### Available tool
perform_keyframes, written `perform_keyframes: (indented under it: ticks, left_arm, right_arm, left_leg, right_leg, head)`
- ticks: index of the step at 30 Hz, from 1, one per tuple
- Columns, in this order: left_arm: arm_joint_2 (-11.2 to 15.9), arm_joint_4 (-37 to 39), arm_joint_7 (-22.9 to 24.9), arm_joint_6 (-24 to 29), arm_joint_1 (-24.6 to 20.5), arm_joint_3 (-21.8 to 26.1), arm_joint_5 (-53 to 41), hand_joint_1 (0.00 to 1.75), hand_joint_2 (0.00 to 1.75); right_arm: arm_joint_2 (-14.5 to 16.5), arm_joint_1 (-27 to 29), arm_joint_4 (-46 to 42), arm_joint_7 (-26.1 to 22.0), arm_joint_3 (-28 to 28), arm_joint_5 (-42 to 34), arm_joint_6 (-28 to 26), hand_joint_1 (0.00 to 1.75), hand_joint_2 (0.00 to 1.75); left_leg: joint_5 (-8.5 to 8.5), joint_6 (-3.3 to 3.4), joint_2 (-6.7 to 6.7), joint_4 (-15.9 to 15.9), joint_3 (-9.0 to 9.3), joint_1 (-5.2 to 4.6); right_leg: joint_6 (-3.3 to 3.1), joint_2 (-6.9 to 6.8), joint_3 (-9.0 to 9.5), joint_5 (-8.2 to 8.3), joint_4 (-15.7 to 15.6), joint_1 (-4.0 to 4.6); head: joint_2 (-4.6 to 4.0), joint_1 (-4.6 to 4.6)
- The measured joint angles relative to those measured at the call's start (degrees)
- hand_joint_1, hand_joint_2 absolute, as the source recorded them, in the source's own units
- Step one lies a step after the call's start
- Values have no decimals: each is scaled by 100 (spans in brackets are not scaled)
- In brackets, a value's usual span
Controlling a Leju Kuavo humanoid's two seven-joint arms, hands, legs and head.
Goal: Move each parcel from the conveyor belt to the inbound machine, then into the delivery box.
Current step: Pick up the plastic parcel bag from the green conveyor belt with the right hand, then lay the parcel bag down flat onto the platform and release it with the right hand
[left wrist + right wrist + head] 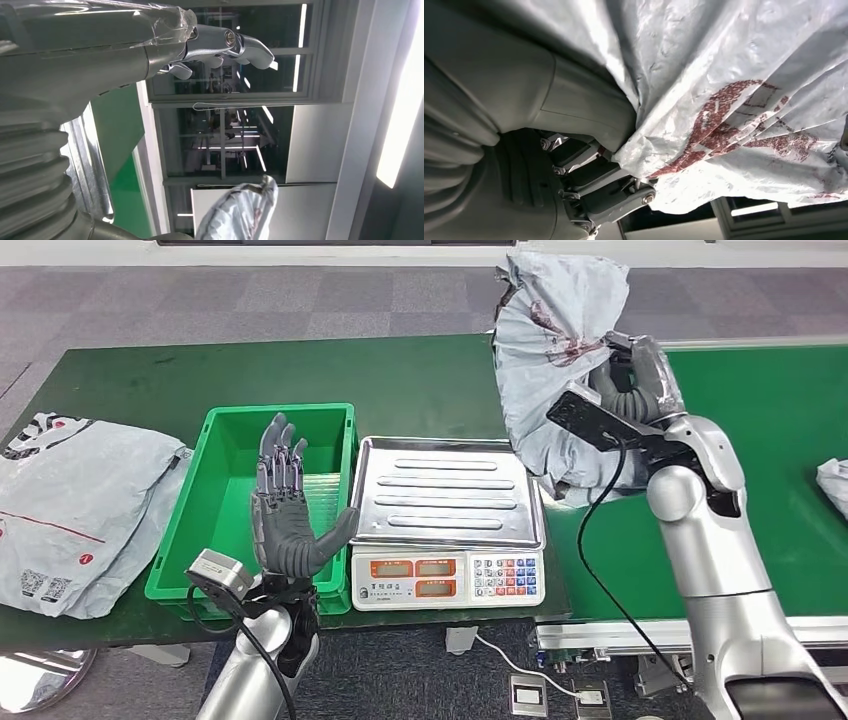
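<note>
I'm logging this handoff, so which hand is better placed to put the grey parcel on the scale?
The right hand. It already grips the grey parcel in the air just beside the scale's steel tray. The left hand holds nothing, raised over the green bin.

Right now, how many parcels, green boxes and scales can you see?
Grey parcels: 3 (one held up, one lying at the left, one at the right edge)
Green boxes: 1
Scales: 1
Total: 5
</note>
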Motion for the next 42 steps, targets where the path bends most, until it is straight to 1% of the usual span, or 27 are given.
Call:
perform_keyframes:
  ticks: [2, 4, 6, 7, 9, 12, 13, 15, 18, 23, 25, 27, 28, 29, 31, 32, 33, 35, 37, 40, 42]
  left_arm:
    - [-8, 9, -1, -42, -11, 0, 56, 0, 175]
    - [-42, 53, 0, -245, -46, -3, 175, 0, 175]
    - [-92, 150, 3, -585, -98, -16, 285, 0, 175]
    - [-117, 207, 4, -721, -121, -26, 313, 0, 175]
    - [-165, 310, 5, -850, -157, -52, 317, 0, 175]
    - [-195, 465, 6, -939, -206, -105, 290, 0, 175]
    - [-195, 513, 7, -970, -218, -123, 281, 0, 175]
    - [-196, 603, 7, -1018, -235, -157, 274, 0, 175]
    - [-201, 715, 7, -1050, -259, -189, 274, 0, 175]
    - [-205, 828, 5, -1050, -293, -204, 274, 0, 175]
    - [-206, 868, 5, -1051, -306, -216, 283, 0, 175]
    - [-207, 903, 5, -1053, -314, -222, 302, 0, 175]
    - [-208, 914, 5, -1050, -314, -223, 311, 0, 175]
    - [-208, 920, 5, -1046, -313, -223, 319, 0, 175]
    - [-208, 921, 4, -1039, -310, -223, 335, 0, 175]
    - [-208, 920, 3, -1039, -308, -223, 343, 0, 175]
    - [-208, 920, 3, -1039, -307, -223, 348, 0, 175]
    - [-208, 921, 3, -1039, -305, -223, 354, 0, 175]
    - [-208, 922, 3, -1043, -305, -223, 364, 0, 175]
    - [-209, 926, 3, -1066, -306, -223, 385, 0, 175]
    - [-213, 932, 3, -1094, -306, -223, 395, 0, 175]
  right_arm:
    - [151, -327, 714, -38, 186, -114, 576, 175, 175]
    - [394, -694, 1828, -150, 510, -187, 1188, 175, 175]
    - [740, -815, 2860, -310, 821, -235, 1468, 175, 175]
    - [937, -803, 3288, -390, 944, -252, 1485, 175, 175]
    - [1304, -741, 3951, -526, 1161, -208, 1313, 175, 175]
    - [1691, -762, 4567, -522, 1456, -58, 1037, 175, 175]
    - [1767, -810, 4710, -452, 1533, -27, 1073, 175, 175]
    - [1874, -931, 4952, -285, 1676, 31, 1311, 175, 175]
    - [1951, -1088, 5207, -165, 1903, 89, 1584, 175, 175]
    - [2020, -1204, 5416, -137, 2093, 99, 1629, 175, 175]
    - [2032, -1215, 5459, -223, 2149, 137, 1594, 175, 175]
    - [2037, -1190, 5476, -485, 2212, 173, 1325, 89, 175]
    - [2038, -1146, 5478, -687, 2236, 169, 986, 46, 175]
    - [2041, -1080, 5477, -902, 2251, 157, 492, 3, 175]
    - [2058, -913, 5465, -1242, 2254, 120, -715, 3, 175]
    - [2070, -849, 5458, -1321, 2254, 102, -1211, 3, 175]
    - [2083, -803, 5451, -1361, 2254, 83, -1549, 2, 175]
    - [2098, -755, 5442, -1401, 2253, 44, -1843, 0, 175]
    - [2100, -688, 5391, -1588, 2212, -112, -2221, 0, 175]
    - [2098, -602, 5220, -2353, 1983, -715, -3017, 0, 175]
    - [2094, -591, 5118, -2764, 1797, -1012, -3203, 0, 175]
  left_leg:
    - [-3, 0, 22, -2, 2, 0]
    - [-3, 0, 48, -2, 15, 3]
    - [-1, -2, 52, -1, 24, 7]
    - [0, -4, 51, -1, 25, 9]
    - [1, -6, 49, -1, 23, 10]
    - [-3, -13, 49, -3, 24, 13]
    - [-6, -18, 53, -3, 26, 14]
    - [-13, -24, 61, -4, 38, 14]
    - [-20, -23, 67, -4, 65, 13]
    - [-22, -22, 67, -4, 92, 13]
    - [-22, -22, 68, -4, 102, 13]
    - [-22, -22, 69, -4, 108, 13]
    - [-22, -22, 69, -4, 109, 13]
    - [-22, -23, 70, -4, 108, 13]
    - [-21, -23, 71, -4, 102, 13]
    - [-21, -24, 71, -4, 98, 13]
    - [-20, -24, 70, -4, 94, 13]
    - [-19, -25, 67, -4, 89, 14]
    - [-19, -25, 64, -4, 82, 13]
    - [-20, -25, 67, -3, 70, 13]
    - [-21, -25, 67, -3, 67, 13]
  right_leg:
    - [-3, 15, -4, 1, 0, 1]
    - [-7, 37, -2, 5, -1, 4]
    - [-9, 43, 2, 7, -1, 9]
    - [-10, 43, 1, 8, 0, 10]
    - [-14, 42, -5, 9, 3, 11]
    - [-20, 45, -7, 4, 4, 13]
    - [-22, 50, -6, 2, 4, 13]
    - [-25, 57, 2, -2, 2, 12]
    - [-26, 61, 27, -6, -4, 12]
    - [-27, 61, 54, -7, -6, 12]
    - [-27, 61, 63, -7, -6, 13]
    - [-27, 61, 70, -7, -6, 14]
    - [-27, 61, 71, -6, -5, 14]
    - [-26, 61, 71, -5, -5, 14]
    - [-26, 62, 63, -4, -3, 14]
    - [-26, 62, 59, -3, -2, 14]
    - [-26, 61, 55, -3, -2, 14]
    - [-26, 61, 51, -3, 0, 14]
    - [-26, 61, 45, -3, 1, 14]
    - [-26, 61, 31, -3, 1, 12]
    - [-26, 61, 28, -4, 0, 12]
  head:
    - [0, -1]
    - [0, 0]
    - [0, 2]
    - [0, 1]
    - [0, 2]
    - [0, 2]
    - [0, 2]
    - [0, 2]
    - [0, 2]
    - [0, 3]
    - [0, 2]
    - [0, 1]
    - [0, 2]
    - [0, 1]
    - [0, 2]
    - [0, 1]
    - [0, 1]
    - [0, 1]
    - [0, 1]
    - [0, 1]
    - [0, 1]
